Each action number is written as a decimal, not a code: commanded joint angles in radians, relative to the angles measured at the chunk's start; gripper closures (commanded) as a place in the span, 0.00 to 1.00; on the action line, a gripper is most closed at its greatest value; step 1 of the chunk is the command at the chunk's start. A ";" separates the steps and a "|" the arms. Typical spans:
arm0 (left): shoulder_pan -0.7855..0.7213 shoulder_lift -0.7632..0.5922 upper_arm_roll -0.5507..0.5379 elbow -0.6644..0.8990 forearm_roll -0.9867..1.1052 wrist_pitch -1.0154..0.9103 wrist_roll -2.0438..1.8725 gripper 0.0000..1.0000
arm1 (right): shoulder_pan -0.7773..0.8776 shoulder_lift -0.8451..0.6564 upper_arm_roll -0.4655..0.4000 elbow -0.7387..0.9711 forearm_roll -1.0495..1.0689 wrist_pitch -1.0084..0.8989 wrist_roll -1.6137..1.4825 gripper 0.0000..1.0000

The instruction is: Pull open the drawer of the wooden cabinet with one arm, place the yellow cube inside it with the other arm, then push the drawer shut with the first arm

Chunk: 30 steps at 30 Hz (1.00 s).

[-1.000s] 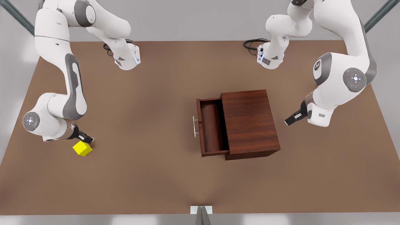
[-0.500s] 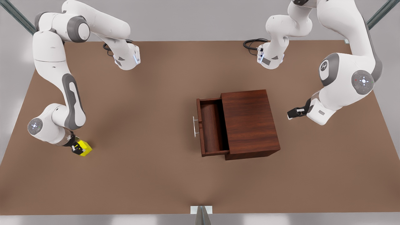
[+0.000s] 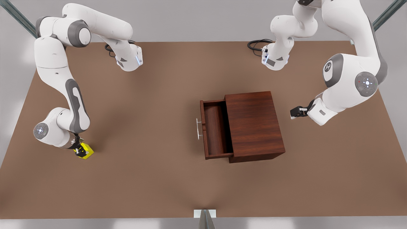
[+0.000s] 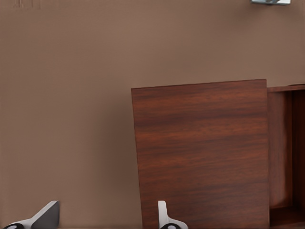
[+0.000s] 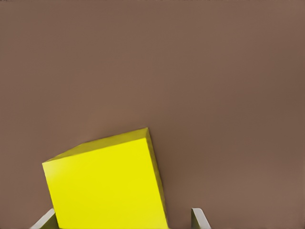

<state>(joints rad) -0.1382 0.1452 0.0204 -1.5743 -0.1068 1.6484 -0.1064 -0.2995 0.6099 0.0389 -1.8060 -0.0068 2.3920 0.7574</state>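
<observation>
While the wooden cabinet [image 3: 256, 125] stands near the middle of the brown tabletop [image 3: 152, 178], its drawer [image 3: 215, 128] is pulled out toward the front view's left, the silver bar handle [image 3: 198, 128] foremost and the tray interior bare. Wide open tabletop lies on every side of the cabinet, and a long unobstructed stretch separates the drawer's handle from the yellow cube [image 3: 86, 150], which sits near the tabletop's edge at the front view's left.

The right gripper [image 3: 79, 149] is lowered over the cube, and the cube lies between its fingers [image 5: 200, 218]. In the right wrist view the cube [image 5: 107, 183] is against one finger while a gap shows beside the other, so the fingers are apart; whether the cube rests on the tabletop or is slightly tilted off it cannot be told for certain.

The left gripper [image 3: 295, 112] waits above the tabletop off the cabinet's closed back, at the front view's right, apart from the wood. In the left wrist view its fingers [image 4: 45, 215] are spread wide with nothing between them, facing the cabinet's flat top [image 4: 200, 152].
</observation>
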 commanded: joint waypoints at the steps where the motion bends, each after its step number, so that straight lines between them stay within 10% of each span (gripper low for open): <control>1: 0.000 -0.001 0.000 0.000 0.001 -0.002 0.105 0.00 | 0.000 -0.001 0.001 0.000 -0.012 -0.007 0.048 0.00; 19: -0.003 0.001 -0.002 0.002 0.007 -0.002 0.083 0.00 | 0.007 0.083 0.003 0.057 -0.062 0.015 0.063 0.00; 24: -0.003 0.002 -0.002 0.000 0.007 -0.002 0.083 0.00 | 0.008 0.083 0.006 0.057 -0.064 0.013 0.071 0.37; 30: -0.003 0.002 -0.002 0.000 0.009 -0.002 0.082 0.00 | 0.006 -0.002 0.026 0.056 -0.059 -0.020 0.066 0.44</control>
<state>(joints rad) -0.1412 0.1483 0.0185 -1.5741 -0.0991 1.6464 -0.0361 -0.2927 0.6156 0.0617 -1.7504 -0.0542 2.4005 0.7891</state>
